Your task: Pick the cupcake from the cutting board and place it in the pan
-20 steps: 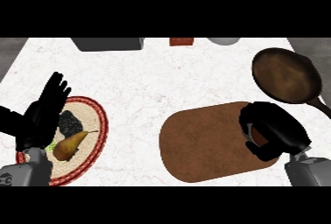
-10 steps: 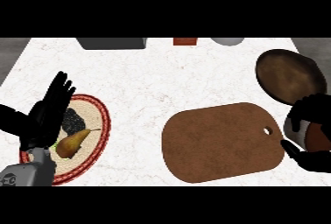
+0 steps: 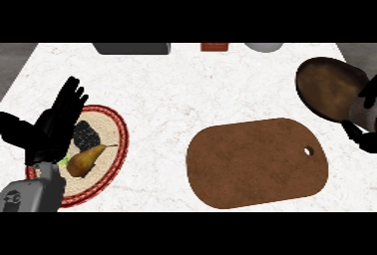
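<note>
The brown cutting board (image 3: 254, 164) lies at the centre right with nothing on it. The dark round pan (image 3: 327, 87) sits at the far right. My right hand (image 3: 356, 135) shows at the right edge, at the pan's near right rim, with its fingers curled round a pale piece that looks like the cupcake (image 3: 366, 108). Most of the cupcake is hidden by the hand and cut off by the edge of the view. My left hand (image 3: 55, 122) rests open, fingers up, over the left part of a woven plate (image 3: 110, 164).
The red-rimmed plate holds a pear (image 3: 85, 159) and a dark lump (image 3: 87, 133). Along the counter's back edge stand a grey box (image 3: 132, 48), a small red-brown item (image 3: 214, 47) and a grey round item (image 3: 264, 47).
My right hand has left the cutting board's right end and moved right and away from me to the pan's rim, carrying the cupcake. The board now lies bare. The left hand stayed put.
</note>
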You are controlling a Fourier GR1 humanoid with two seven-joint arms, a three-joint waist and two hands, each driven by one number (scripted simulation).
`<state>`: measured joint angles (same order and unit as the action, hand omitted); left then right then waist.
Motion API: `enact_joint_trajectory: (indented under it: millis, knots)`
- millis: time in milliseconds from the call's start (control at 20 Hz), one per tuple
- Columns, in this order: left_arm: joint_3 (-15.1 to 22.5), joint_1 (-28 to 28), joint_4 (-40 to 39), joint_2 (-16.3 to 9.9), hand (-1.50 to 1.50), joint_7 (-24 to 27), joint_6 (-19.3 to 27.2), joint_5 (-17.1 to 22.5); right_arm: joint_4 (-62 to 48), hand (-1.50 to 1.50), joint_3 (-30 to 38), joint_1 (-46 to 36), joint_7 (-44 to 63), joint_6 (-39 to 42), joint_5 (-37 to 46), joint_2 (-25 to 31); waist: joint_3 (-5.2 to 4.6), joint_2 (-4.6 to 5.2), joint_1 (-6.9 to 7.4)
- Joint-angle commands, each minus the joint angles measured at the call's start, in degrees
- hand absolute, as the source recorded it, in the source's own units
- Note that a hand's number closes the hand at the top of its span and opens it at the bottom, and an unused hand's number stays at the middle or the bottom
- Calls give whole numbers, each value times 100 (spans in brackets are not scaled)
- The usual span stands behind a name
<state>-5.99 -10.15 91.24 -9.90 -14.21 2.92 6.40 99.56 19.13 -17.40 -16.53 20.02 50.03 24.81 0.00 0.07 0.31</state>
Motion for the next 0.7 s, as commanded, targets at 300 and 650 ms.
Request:
enact_joint_trajectory:
  millis: [300,650]
  knots:
    - [-48,-109,-281,17,0,304,-108,-13,-3913,150,832,-1692,-1262,-1132,-173,987,5,50,127]
    - [307,57,181,202,0,34,-70,-127,-6363,150,752,-2478,-2411,-2004,136,1352,21,94,321]
